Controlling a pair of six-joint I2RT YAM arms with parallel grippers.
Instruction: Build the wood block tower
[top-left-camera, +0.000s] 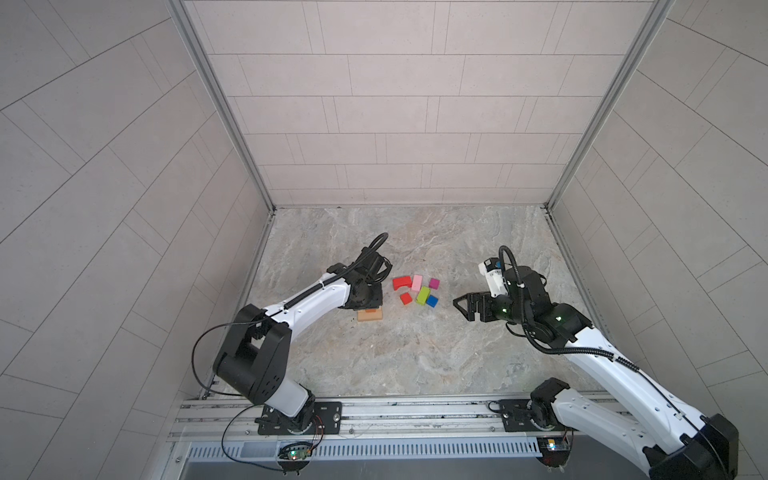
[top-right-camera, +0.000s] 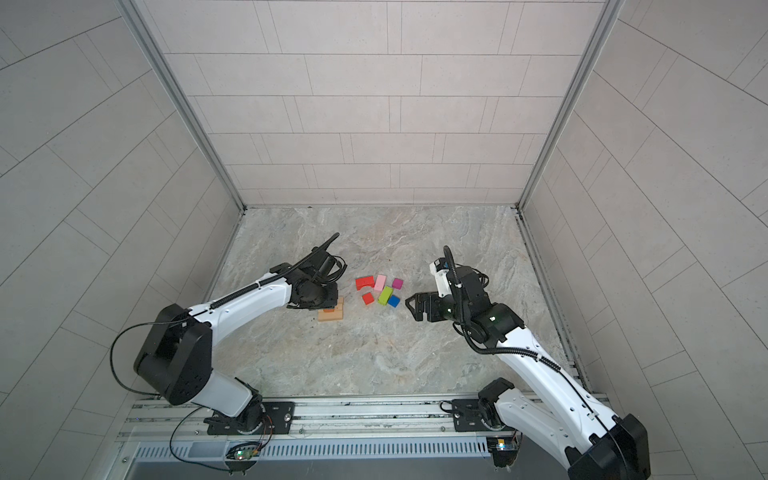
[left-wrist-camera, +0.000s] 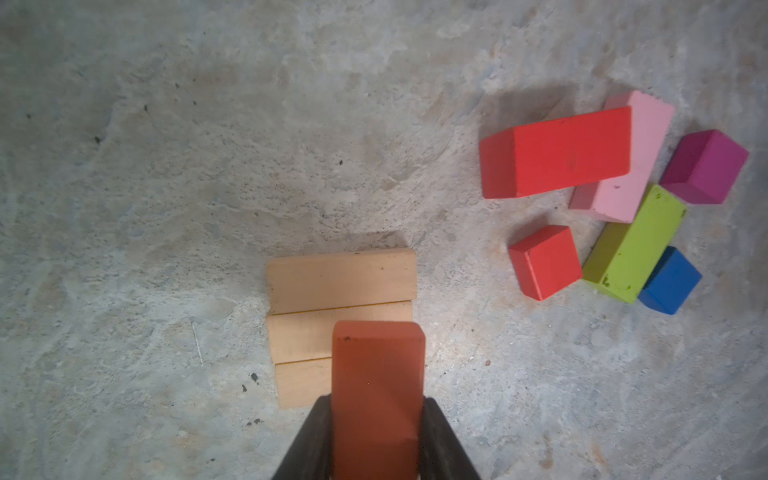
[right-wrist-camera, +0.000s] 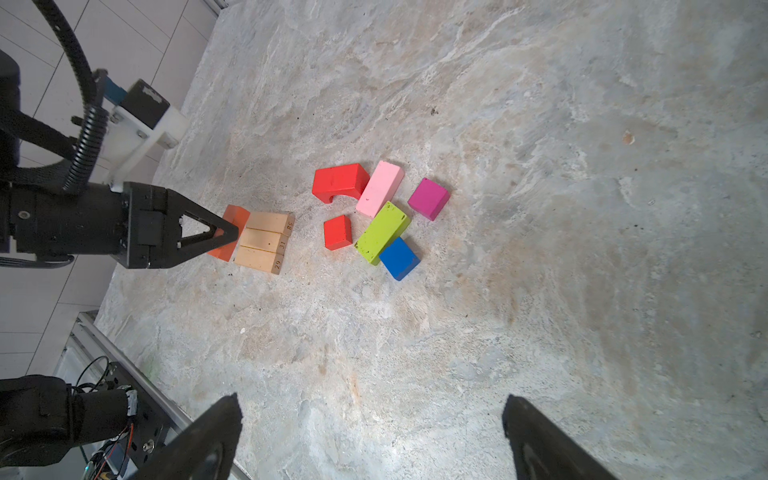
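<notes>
The left gripper (left-wrist-camera: 376, 401) is clamped on the orange block (left-wrist-camera: 378, 365), over one end of the three tan bars (left-wrist-camera: 340, 282) lying side by side. Let go that far off-centre, it could tip off or shove the bars apart. The right gripper (right-wrist-camera: 372, 401) hangs wide open, empty, near the loose blocks (right-wrist-camera: 382, 232).

A grey-beige marbled stone counter (top-left-camera: 415, 353) bears a few small dark specks (right-wrist-camera: 434, 111). Pale grey tiled walls (top-left-camera: 395, 104) enclose it on three sides, joined by silver aluminium corner posts (top-left-camera: 224, 104). A silver aluminium rail (top-left-camera: 415, 411) runs along its near edge, beside a slotted grey vent strip (top-left-camera: 395, 449).
</notes>
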